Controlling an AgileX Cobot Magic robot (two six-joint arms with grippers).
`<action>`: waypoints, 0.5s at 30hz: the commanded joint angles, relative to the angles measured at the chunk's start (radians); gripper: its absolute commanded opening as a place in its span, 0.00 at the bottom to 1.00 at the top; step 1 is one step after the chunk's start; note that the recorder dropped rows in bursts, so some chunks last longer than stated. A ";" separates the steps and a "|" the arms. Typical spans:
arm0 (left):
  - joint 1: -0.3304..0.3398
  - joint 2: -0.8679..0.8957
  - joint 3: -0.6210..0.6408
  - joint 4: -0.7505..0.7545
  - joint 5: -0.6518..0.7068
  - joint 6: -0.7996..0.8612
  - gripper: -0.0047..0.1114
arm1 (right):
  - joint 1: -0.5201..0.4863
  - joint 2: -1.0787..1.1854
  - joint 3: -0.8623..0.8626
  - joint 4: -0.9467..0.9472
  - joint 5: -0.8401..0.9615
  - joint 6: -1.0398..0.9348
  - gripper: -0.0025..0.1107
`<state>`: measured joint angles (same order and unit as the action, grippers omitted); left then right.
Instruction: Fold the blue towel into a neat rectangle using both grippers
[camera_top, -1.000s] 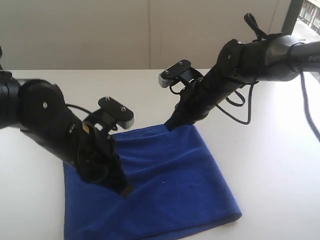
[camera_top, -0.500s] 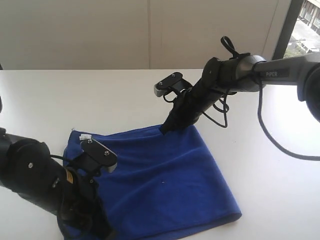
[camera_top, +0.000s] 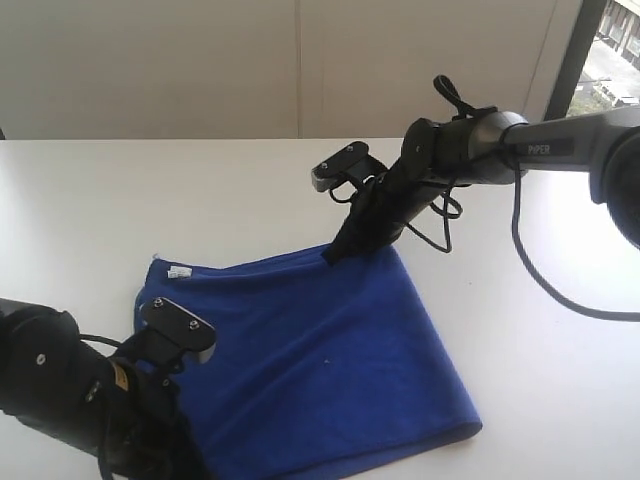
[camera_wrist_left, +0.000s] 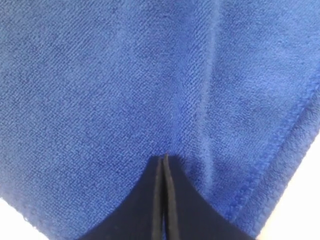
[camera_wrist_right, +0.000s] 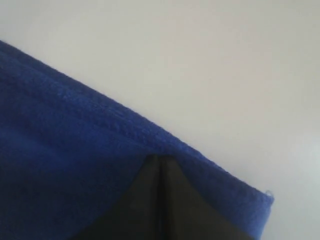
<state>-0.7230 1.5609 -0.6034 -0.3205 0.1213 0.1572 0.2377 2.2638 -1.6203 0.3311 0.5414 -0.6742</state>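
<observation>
- While the left claw (camera_wrist_left: 163, 159) has swept back toward the near edge of the tabletop (camera_top: 200, 190), its fingers stay pressed together, tips on cloth beside a hem. Whether they pinch any cloth cannot be told.
- Likewise closed, the right claw (camera_wrist_right: 159, 157) stays at the far hem.
- Doubled over, the blue towel (camera_top: 330, 360) lies toward the near edge, its white tag (camera_top: 180, 271) now uncovered.
- That sweep looks like smoothing, and another fold seems due.

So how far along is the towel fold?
Done: the blue towel lies flat, apparently doubled once, with a rounded fold along its right edge. In hand: both grippers shut, left gripper near a stitched edge, right gripper at the far edge; a pinch isn't confirmable. Left: probably another fold, then squaring up.
</observation>
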 joint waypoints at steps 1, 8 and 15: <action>-0.008 -0.054 0.014 -0.017 -0.024 -0.009 0.04 | -0.011 -0.030 0.000 -0.007 -0.009 -0.001 0.02; -0.008 -0.305 0.004 -0.017 0.064 -0.011 0.04 | -0.010 -0.217 0.000 -0.014 0.174 -0.006 0.02; -0.008 -0.583 0.120 -0.008 0.134 -0.054 0.04 | -0.012 -0.261 0.202 -0.133 0.416 0.059 0.02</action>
<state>-0.7230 1.0554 -0.5358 -0.3225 0.2301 0.1351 0.2377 2.0403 -1.5114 0.2231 0.9411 -0.6349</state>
